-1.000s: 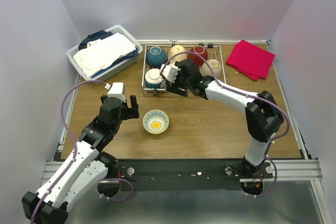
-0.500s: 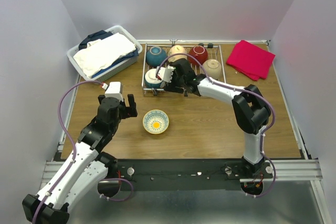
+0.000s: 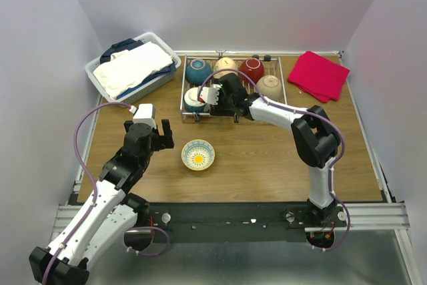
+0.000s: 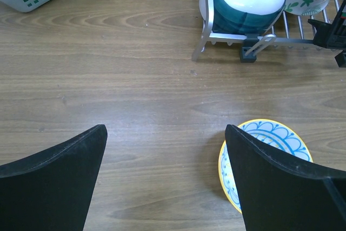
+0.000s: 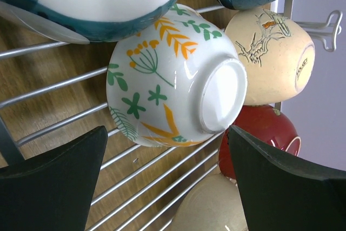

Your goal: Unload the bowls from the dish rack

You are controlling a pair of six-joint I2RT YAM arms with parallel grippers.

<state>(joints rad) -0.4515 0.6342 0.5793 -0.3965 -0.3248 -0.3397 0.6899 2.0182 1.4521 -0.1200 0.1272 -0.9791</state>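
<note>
Top external puts the dish rack at 12 o'clock on the table, with a white basket of folded laundry at 10 o'clock and a red cloth at 2 o'clock. I count a dark teal bowl, a cream bowl, a dark red bowl and a beige bowl upturned in the rack, plus a teal-and-white bowl at its 8 o'clock corner. One blue-and-yellow bowl sits upright on the bare wood, off the rack toward 6 o'clock.

My right end effector reaches into the rack just at 3 o'clock of the teal-and-white bowl. On the right wrist view its jaws stand wide apart, and a floral bowl lies tipped on the wires between them, its white foot turned toward 3 o'clock. I cannot tell whether either finger touches it. The cream bowl sits at 2 o'clock of it, the dark red one at 4 o'clock.

My left end effector hovers near the blue-and-yellow bowl, at its 10 o'clock. On the left wrist view the jaws are spread and hold nothing, with that bowl partly behind the right finger.
</note>
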